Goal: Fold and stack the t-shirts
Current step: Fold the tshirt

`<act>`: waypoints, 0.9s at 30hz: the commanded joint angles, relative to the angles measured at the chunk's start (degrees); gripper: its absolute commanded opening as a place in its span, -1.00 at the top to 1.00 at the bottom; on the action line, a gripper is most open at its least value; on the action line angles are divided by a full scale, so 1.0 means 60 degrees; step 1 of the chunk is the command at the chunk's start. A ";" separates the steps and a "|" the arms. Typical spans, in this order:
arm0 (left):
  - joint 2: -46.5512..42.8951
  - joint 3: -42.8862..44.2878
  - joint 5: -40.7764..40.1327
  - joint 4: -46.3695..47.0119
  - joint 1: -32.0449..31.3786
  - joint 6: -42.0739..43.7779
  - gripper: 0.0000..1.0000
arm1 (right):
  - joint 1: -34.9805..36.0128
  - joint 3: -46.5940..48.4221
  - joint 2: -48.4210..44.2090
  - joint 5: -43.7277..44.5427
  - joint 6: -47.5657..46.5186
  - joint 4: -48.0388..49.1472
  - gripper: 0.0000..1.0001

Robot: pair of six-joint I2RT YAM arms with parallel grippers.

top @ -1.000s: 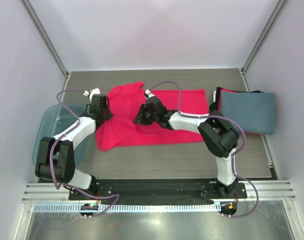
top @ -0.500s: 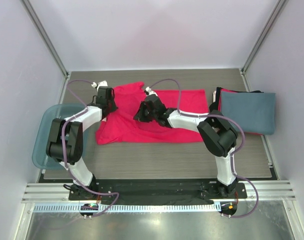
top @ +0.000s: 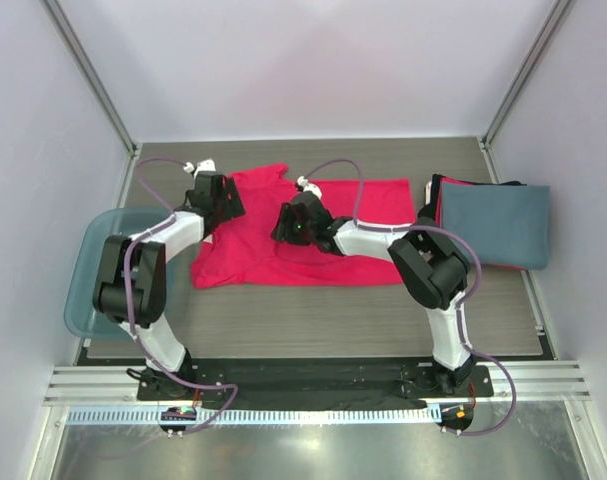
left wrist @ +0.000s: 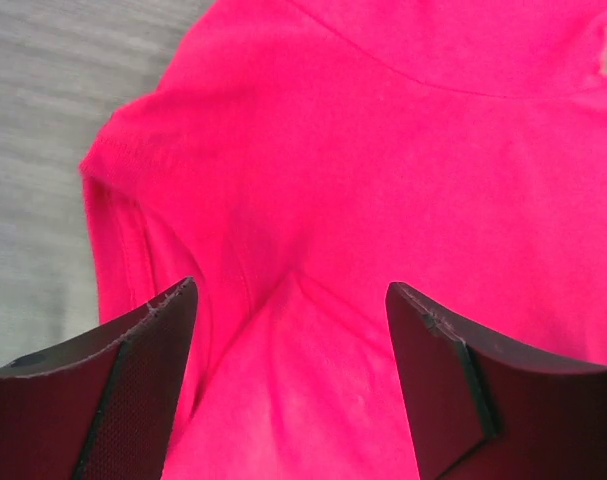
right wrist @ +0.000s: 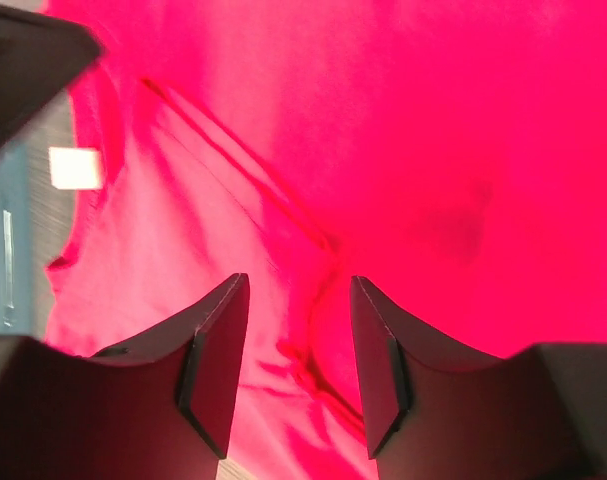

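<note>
Pink-red t-shirt [top: 368, 205]: one item, spread flat on the grey table [top: 333, 320], partly folded, its left portion bunched into soft creases and a sleeve corner turned outward; a white label [right wrist: 75, 167] shows at one edge in the right wrist view. Left gripper [top: 223, 195]: over the shirt's upper left corner, jaws set wide apart [left wrist: 291, 290], nothing between them, pink cloth lying loose below. Right gripper [top: 293, 222]: over the shirt's middle, just left of centre, jaws parted about halfway [right wrist: 298, 282], holding nothing; a raised crease of the fabric runs beneath the gap. Slate blue-grey t-shirt [top: 493, 222]: one item, folded to a neat rectangle, to the right of the pink-red shirt and just beside its right edge. Translucent blue bin [top: 83, 290]: to the left of the pink-red shirt, apart from it, at the table's left side.
</note>
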 commanded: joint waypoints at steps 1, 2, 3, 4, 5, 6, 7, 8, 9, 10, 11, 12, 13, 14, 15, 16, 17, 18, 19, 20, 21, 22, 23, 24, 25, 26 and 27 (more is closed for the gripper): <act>-0.1613 -0.0641 -0.0055 0.0465 0.0014 -0.0416 -0.56 | 0.0004 -0.0639 -0.1101 0.0297 -0.0240 0.0301 -0.03; -0.1909 -0.0875 -0.0230 0.0422 -0.0001 -0.0562 -0.57 | 0.0018 -0.0873 -0.1306 0.0209 -0.0254 0.0375 -0.03; -0.2202 -0.1197 -0.0304 0.0320 -0.0030 -0.0839 -0.57 | 0.0018 -0.1296 -0.1656 0.0121 -0.0240 0.0390 -0.02; -0.2785 -0.1345 -0.0392 0.0058 -0.0045 -0.0987 -0.57 | 0.0018 -0.1518 -0.1863 0.0077 -0.0225 0.0376 0.00; -0.3038 -0.1448 -0.0465 -0.0496 -0.0161 -0.1133 -0.55 | 0.0018 -0.1767 -0.2053 -0.0025 -0.0211 0.0376 0.05; -0.3316 -0.1565 -0.0625 -0.0748 -0.0249 -0.1323 -0.55 | 0.0033 -0.2306 -0.2244 -0.0055 -0.0196 0.0390 0.06; -0.3783 -0.1813 -0.0743 -0.0968 -0.0352 -0.1514 -0.54 | 0.0047 -0.2601 -0.2681 -0.0084 -0.0196 0.0492 0.07; -0.4005 -0.1917 -0.0846 -0.1275 -0.0512 -0.1661 -0.53 | 0.0076 -0.2894 -0.2888 -0.0157 -0.0196 0.0551 0.07; -0.4210 -0.2005 -0.0760 -0.1800 -0.0543 -0.1807 -0.51 | 0.0077 -0.3434 -0.3108 -0.0158 -0.0225 0.0566 0.07; -0.4401 -0.2223 -0.0657 -0.2008 -0.0572 -0.1997 -0.51 | 0.0091 -0.3686 -0.3501 -0.0085 -0.0225 0.0566 0.08; -0.4780 -0.2414 -0.0526 -0.2141 -0.0616 -0.2101 -0.49 | 0.0077 -0.3935 -0.3737 -0.0027 -0.0211 0.0581 0.10; -0.4957 -0.2575 -0.0467 -0.2229 -0.0616 -0.2232 -0.48 | 0.0091 -0.4300 -0.3914 0.0192 -0.0225 0.0581 0.11; -0.5133 -0.2722 -0.0248 -0.2447 -0.0616 -0.2393 -0.47 | 0.0077 -0.4434 -0.4061 0.0339 -0.0254 0.0378 0.12; -0.5440 -0.3115 -0.0101 -0.2464 -0.0645 -0.2627 -0.47 | 0.0077 -0.4537 -0.4338 0.0471 -0.0284 0.0260 0.19; -0.5588 -0.3278 0.0016 -0.2464 -0.0631 -0.2774 -0.44 | 0.0062 -0.4683 -0.4427 0.0719 -0.0327 0.0186 0.24; -0.5734 -0.3454 0.0162 -0.2551 -0.0631 -0.2906 -0.44 | 0.0062 -0.4757 -0.4530 0.0881 -0.0357 0.0026 0.28; -0.5837 -0.3731 0.0207 -0.2581 -0.0645 -0.3110 -0.42 | 0.0062 -0.4830 -0.4661 0.1056 -0.0372 -0.0005 0.29; -0.6099 -0.3865 0.0208 -0.2625 -0.0631 -0.3214 -0.41 | 0.0033 -0.4918 -0.4677 0.1160 -0.0386 -0.0034 0.29; -0.6232 -0.3953 0.0193 -0.2669 -0.0631 -0.3302 -0.41 | -0.0011 -0.4904 -0.4677 0.1349 -0.0401 -0.0237 0.26; -0.6379 -0.4084 0.0135 -0.2713 -0.0645 -0.3404 -0.40 | -0.0040 -0.4875 -0.4677 0.1424 -0.0416 -0.0370 0.17; -0.6627 -0.4274 0.0033 -0.2800 -0.0631 -0.3579 -0.41 | -0.0113 -0.4802 -0.4663 0.1497 -0.0445 -0.0531 0.15; -0.6774 -0.4334 -0.0026 -0.2917 -0.0645 -0.3639 -0.42 | -0.0157 -0.4787 -0.4663 0.1686 -0.0474 -0.0663 0.15; -0.6892 -0.4407 -0.0041 -0.2991 -0.0646 -0.3669 -0.42 | -0.0187 -0.4787 -0.4677 0.1731 -0.0489 -0.0708 0.15; -0.7009 -0.4466 -0.0114 -0.3151 -0.0646 -0.3756 -0.42 | -0.0216 -0.4758 -0.4692 0.1761 -0.0460 -0.0708 0.16; -0.7213 -0.4481 -0.0230 -0.3312 -0.0646 -0.3829 -0.41 | -0.0260 -0.4757 -0.4677 0.1747 -0.0460 -0.0708 0.16; -0.7288 -0.4496 -0.0391 -0.3618 -0.0631 -0.3888 -0.41 | -0.0275 -0.4728 -0.4677 0.1805 -0.0416 -0.1042 0.17; -0.7361 -0.4510 -0.0509 -0.3781 -0.0631 -0.4106 -0.40 | -0.0260 -0.4685 -0.4677 0.1863 -0.0401 -0.1132 0.17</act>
